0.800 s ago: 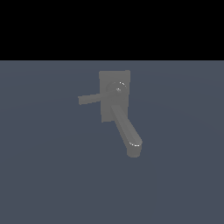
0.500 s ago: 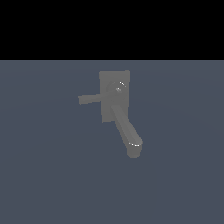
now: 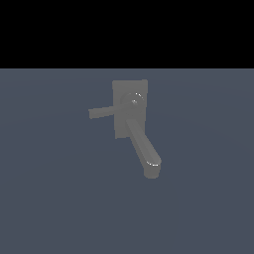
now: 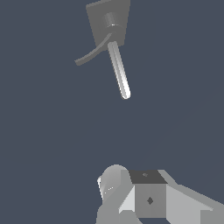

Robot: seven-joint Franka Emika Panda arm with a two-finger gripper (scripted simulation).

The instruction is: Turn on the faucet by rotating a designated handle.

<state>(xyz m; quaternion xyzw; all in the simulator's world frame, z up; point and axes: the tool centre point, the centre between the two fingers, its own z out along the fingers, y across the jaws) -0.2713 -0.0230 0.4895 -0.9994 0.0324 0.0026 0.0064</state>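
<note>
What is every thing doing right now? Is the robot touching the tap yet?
faucet: lying on the grey floor, untouched.
handle: sticking out to the exterior view's left, nothing gripping it.
spout: pointing away from the hub, tip turned down.
pincer: far from the faucet, holding nothing visible; open or shut is unclear.

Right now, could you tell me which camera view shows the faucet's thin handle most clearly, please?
The exterior view: the handle juts as a straight flat bar from the hub toward that view's left, separate from the spout. In the wrist view the handle appears darker and curved.
</note>
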